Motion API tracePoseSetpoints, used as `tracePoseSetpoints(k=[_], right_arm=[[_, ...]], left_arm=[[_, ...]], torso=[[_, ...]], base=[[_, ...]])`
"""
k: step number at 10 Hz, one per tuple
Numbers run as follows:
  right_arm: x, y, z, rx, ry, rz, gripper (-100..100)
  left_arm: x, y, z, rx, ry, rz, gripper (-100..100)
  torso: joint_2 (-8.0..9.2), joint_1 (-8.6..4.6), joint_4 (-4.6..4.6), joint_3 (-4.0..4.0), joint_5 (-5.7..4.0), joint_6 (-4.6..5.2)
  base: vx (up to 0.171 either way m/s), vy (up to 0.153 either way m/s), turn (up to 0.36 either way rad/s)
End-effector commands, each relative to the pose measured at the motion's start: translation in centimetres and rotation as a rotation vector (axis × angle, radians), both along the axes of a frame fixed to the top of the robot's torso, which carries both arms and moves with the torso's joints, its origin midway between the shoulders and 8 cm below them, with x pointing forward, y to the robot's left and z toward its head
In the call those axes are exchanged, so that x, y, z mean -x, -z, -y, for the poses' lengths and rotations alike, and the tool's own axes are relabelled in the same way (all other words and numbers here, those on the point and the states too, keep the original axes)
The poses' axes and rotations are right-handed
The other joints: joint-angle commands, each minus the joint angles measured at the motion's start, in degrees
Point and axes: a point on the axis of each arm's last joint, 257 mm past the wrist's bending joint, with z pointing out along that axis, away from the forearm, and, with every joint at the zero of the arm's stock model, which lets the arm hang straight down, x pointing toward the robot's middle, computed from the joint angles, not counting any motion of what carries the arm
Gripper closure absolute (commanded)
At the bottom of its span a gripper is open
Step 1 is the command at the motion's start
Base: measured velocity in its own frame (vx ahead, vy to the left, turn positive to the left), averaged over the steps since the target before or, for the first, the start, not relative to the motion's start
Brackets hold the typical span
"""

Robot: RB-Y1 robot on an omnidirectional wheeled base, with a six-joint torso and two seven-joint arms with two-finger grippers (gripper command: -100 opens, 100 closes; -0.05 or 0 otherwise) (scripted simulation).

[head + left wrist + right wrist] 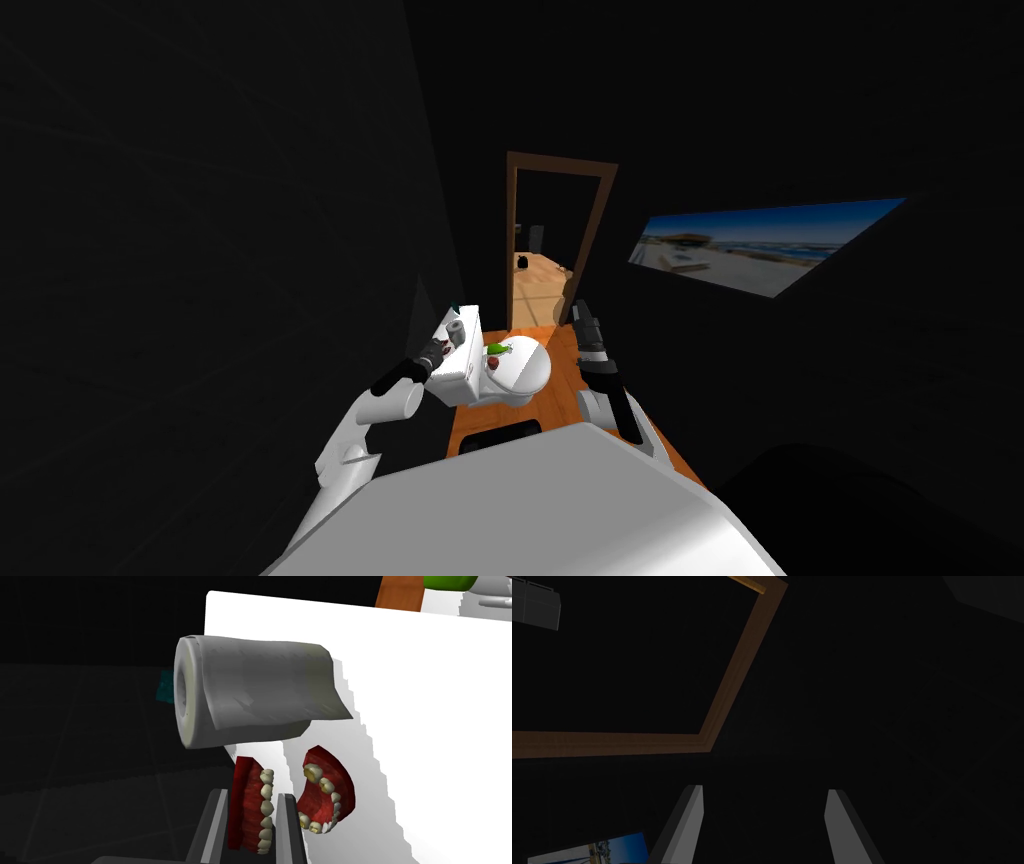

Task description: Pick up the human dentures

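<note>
Because the left gripper (252, 798) held its two thin blades narrow on only one half of the red-gummed, ivory-toothed dentures (250, 811), the likeliest trouble, to my mind, was a partial lift. The pinch sat across a thin, curved arch that could twist or slip free, and the other half (325, 796) might drag or stay behind. Whether the two halves were joined I could not tell. The grey paper roll (255, 686) stood on its end just beyond the fingertips, near enough that a forward-tilted raise could knock it off the flat white cistern lid (430, 726). The pinched half was level between the jaws, teeth down, above the other half. Its partner lay on the lid just outside one blade, underneath. Farther right sat the white toilet bowl (520, 375) with a small green object (498, 348) on it. Beyond that the right gripper (764, 796) hung raised, fingers wide apart, holding nothing.
</note>
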Motion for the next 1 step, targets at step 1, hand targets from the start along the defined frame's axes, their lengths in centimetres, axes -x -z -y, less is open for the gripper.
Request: tracePoseSetpoints(k=[1], right_arm=[[0.00, 0.00, 0.00, 0.000, 0.000, 0.000, 0]], left_arm=[[0.00, 0.00, 0.00, 0.000, 0.000, 0.000, 0]], torso=[[0.00, 0.00, 0.00, 0.00, 0.00, 0.00]], base=[[0.000, 0.000, 0.000]])
